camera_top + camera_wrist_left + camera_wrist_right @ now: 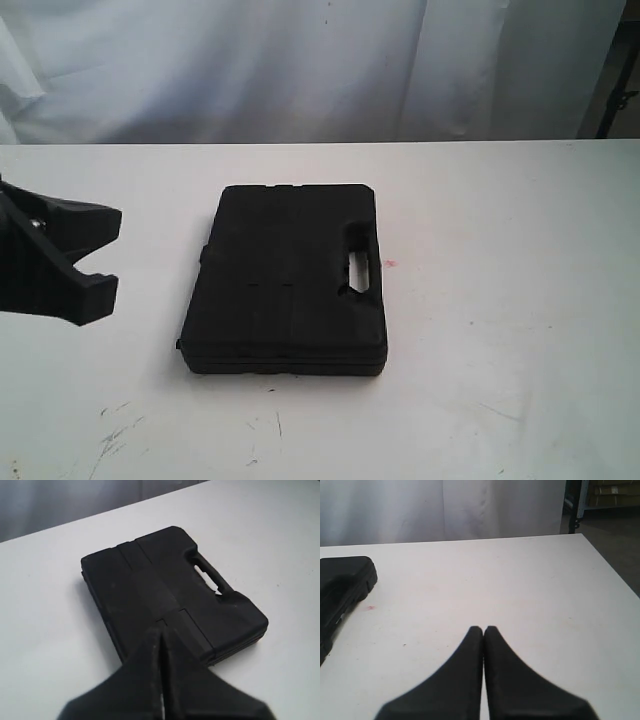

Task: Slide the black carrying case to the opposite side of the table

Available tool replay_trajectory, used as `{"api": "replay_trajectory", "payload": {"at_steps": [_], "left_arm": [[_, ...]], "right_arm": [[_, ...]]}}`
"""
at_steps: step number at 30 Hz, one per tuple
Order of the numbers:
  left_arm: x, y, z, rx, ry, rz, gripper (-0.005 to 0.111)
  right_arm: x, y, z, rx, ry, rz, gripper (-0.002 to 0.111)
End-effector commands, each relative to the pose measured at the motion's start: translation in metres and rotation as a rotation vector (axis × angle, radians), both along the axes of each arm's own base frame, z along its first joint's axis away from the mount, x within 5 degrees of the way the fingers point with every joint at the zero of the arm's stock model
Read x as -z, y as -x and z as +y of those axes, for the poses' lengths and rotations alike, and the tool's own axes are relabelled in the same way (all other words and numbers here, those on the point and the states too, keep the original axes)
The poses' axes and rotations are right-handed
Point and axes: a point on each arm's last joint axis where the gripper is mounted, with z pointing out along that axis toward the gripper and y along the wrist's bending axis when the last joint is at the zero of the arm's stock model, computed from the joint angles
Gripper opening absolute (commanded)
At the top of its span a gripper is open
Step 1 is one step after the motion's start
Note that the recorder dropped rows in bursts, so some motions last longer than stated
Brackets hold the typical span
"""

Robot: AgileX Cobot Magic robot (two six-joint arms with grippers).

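- We see the left hand [161, 631] with its fingers pressed tip to tip, nothing held. It hangs left of the case, apart from it, no contact.
- The black carrying case [285, 280] lies flat and closed on the tabletop [500, 360], around the middle, a bit left of centre in the exterior view.
- Its long axis runs near-to-far. The plain long edge faces the left hand; the handle cut-out [358, 265] is on the far long edge.
- A tiny red spot [390, 263] sits just right of the handle side.
- The right hand [483, 629] has its fingers together too, empty. It is outside the exterior view, and its camera catches only a corner of the case, well apart.
- Our read: the left hand is nearer and the case lies broadside to its right. We'd push mid-length on that edge; off-centre contact would likely yaw the case.
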Motion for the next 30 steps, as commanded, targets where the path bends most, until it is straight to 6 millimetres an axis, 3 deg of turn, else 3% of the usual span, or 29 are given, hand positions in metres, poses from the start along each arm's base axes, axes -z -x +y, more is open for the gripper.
{"api": "replay_trajectory", "payload": {"at_steps": [1, 5, 9, 12, 18, 30], "left_arm": [[0.009, 0.005, 0.018, -0.065, 0.022, 0.0, 0.0], [0.02, 0.013, 0.054, -0.262, 0.14, 0.025, 0.0], [0.033, 0.037, 0.09, -0.47, 0.235, -0.013, 0.0], [0.045, 0.057, 0.106, -0.577, 0.26, -0.077, 0.0], [0.061, 0.087, 0.121, -0.71, 0.289, -0.211, 0.0], [0.085, 0.104, 0.121, -0.682, 0.227, -0.304, 0.0]], "right_arm": [[0.001, 0.0, -0.001, 0.008, 0.014, -0.004, 0.0], [0.001, 0.0, -0.001, 0.008, 0.014, -0.004, 0.0], [0.001, 0.0, -0.001, 0.008, 0.014, -0.004, 0.0], [0.001, 0.0, -0.001, 0.008, 0.014, -0.004, 0.0], [0.001, 0.0, -0.001, 0.008, 0.014, -0.004, 0.0], [0.001, 0.0, -0.001, 0.008, 0.014, -0.004, 0.0]]}}
